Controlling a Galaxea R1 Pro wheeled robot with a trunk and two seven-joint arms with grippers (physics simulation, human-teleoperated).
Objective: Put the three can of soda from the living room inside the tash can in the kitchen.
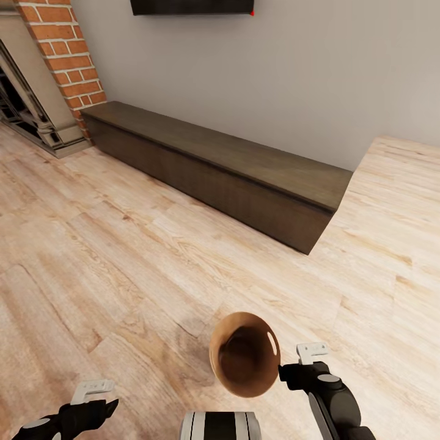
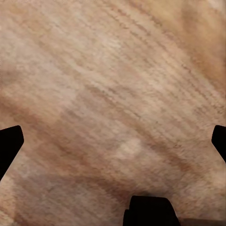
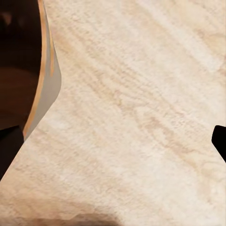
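The tash can (image 1: 244,354), a round brown wooden bucket, is just ahead of my trunk with its mouth turned up to the head camera and its shadow on the planks beside it. My right gripper (image 1: 293,366) is right against its rim, on the side away from my left arm. In the right wrist view the can's rim (image 3: 40,70) rises beside one fingertip (image 3: 9,150), and the gripper (image 3: 113,146) is open with only floor between its fingers. My left gripper (image 1: 98,400) (image 2: 113,141) hangs open over bare planks. The cans of soda are out of view.
A long dark bench (image 1: 232,165) runs along the grey wall ahead. The red-brick fireplace (image 1: 58,55) stands at the far left, and the TV's lower edge (image 1: 189,6) shows above. Pale plank floor (image 1: 122,244) spreads between me and the bench.
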